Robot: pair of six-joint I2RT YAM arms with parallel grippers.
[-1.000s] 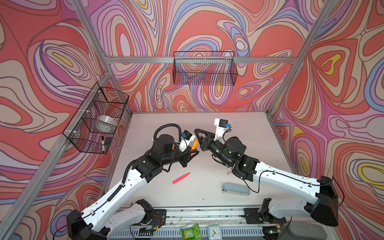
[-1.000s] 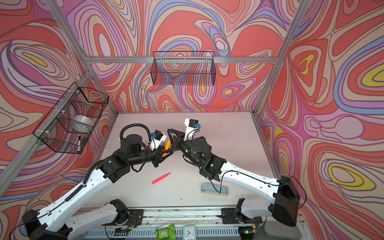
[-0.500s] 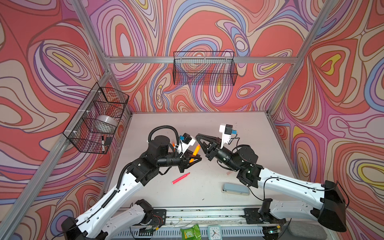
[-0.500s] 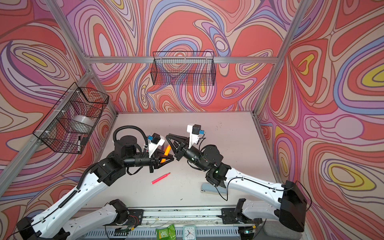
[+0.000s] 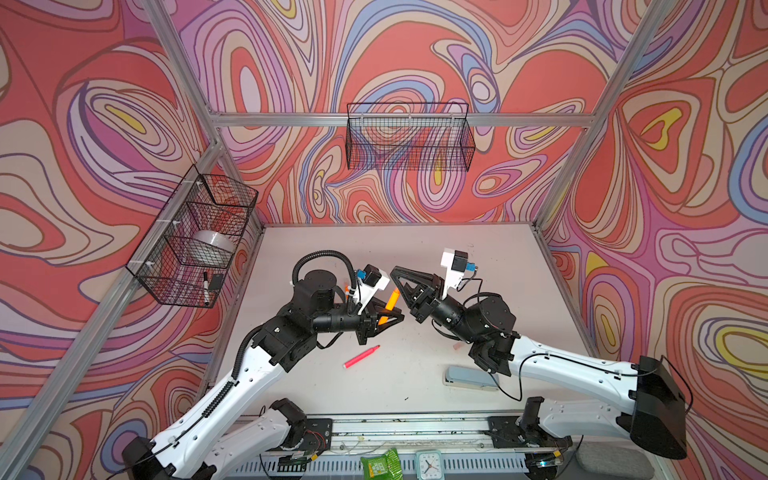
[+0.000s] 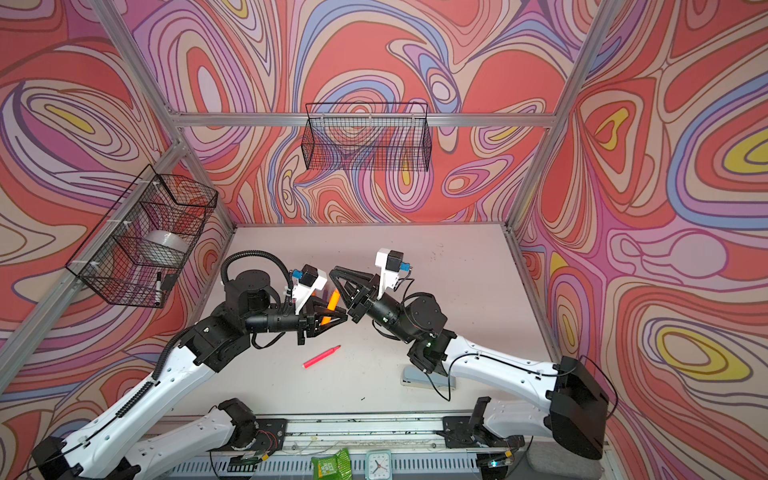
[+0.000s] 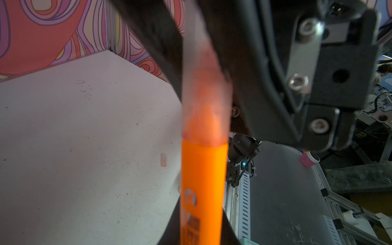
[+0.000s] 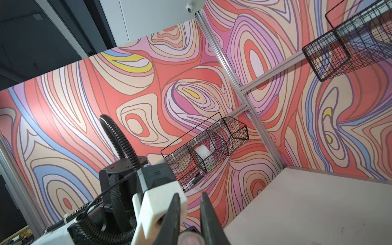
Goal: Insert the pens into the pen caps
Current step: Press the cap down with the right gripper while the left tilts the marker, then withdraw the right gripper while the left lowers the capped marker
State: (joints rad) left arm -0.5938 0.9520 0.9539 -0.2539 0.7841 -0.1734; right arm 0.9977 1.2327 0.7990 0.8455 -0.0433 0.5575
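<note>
While the left end effector clamps the orange pen beside the right end effector in both top views, a pink pen and a loose cap lie apart on the worktop, uncapped. From the left wrist, that pen's tip sits inside a translucent cap, seemingly almost seated; from the right wrist, narrow jaws pinch this cap, so more pairings are left to do

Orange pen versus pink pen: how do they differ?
The orange pen is gripped by the left tool, off the table; the pink pen lies loose on it. The orange pen's tip sits inside a translucent cap; the pink pen's tip is bare. Both are slim markers.
</note>
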